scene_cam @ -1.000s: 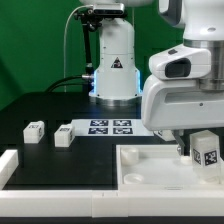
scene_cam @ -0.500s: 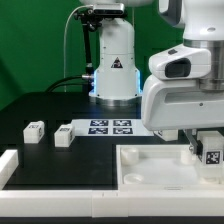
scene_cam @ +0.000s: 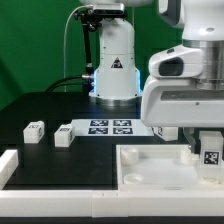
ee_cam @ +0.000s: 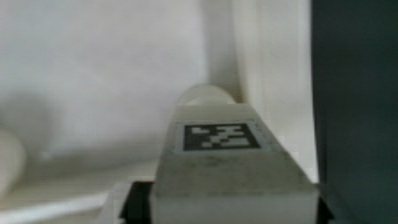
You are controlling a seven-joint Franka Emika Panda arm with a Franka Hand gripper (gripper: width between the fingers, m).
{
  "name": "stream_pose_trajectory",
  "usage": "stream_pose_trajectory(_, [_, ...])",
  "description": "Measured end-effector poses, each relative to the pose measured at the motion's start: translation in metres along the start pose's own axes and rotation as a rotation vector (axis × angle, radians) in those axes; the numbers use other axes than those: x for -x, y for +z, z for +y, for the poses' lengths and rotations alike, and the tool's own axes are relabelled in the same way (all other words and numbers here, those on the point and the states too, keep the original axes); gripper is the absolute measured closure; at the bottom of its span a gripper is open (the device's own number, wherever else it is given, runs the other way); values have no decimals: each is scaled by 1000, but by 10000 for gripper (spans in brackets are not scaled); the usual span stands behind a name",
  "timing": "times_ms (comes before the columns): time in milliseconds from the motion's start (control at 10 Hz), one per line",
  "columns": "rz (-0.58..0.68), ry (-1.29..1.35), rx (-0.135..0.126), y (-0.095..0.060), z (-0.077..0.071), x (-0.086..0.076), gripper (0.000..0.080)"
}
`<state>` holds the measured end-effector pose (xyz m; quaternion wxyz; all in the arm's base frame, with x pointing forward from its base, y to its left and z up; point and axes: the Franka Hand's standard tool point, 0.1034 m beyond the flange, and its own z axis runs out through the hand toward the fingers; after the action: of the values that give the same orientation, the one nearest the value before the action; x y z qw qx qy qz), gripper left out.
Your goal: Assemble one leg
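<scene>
My gripper (scene_cam: 207,152) is shut on a leg (scene_cam: 211,156), a small white block with a black-and-white tag, and holds it low over the right side of the large white tray-like piece (scene_cam: 150,166). In the wrist view the leg (ee_cam: 226,150) fills the space between my dark fingers (ee_cam: 139,200), its tip against the white tray piece (ee_cam: 89,90) near its edge. Two more legs (scene_cam: 35,131) (scene_cam: 64,135) lie on the black table at the exterior view's left.
The marker board (scene_cam: 108,127) lies behind the tray piece, in front of the arm's white base (scene_cam: 113,62). A white L-shaped bracket (scene_cam: 8,165) stands at the exterior view's near left. A dark strip of table (ee_cam: 356,90) shows beside the tray edge.
My gripper has closed on the leg. The other legs have not moved.
</scene>
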<state>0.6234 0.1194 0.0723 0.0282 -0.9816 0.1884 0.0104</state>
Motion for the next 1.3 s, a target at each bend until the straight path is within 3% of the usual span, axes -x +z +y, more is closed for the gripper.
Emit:
stream_pose_trajectory(600, [16, 774, 7, 1, -1, 2, 509])
stream_pose_trajectory(800, [15, 775, 7, 1, -1, 2, 504])
stream_pose_trajectory(900, [15, 734, 8, 1, -1, 2, 292])
stream_pose_trajectory(1000, [15, 733, 8, 1, -1, 2, 195])
stream_pose_trajectory(1100, [15, 681, 8, 1, -1, 2, 195])
stream_pose_trajectory(1300, [11, 289, 20, 5, 3, 2, 152])
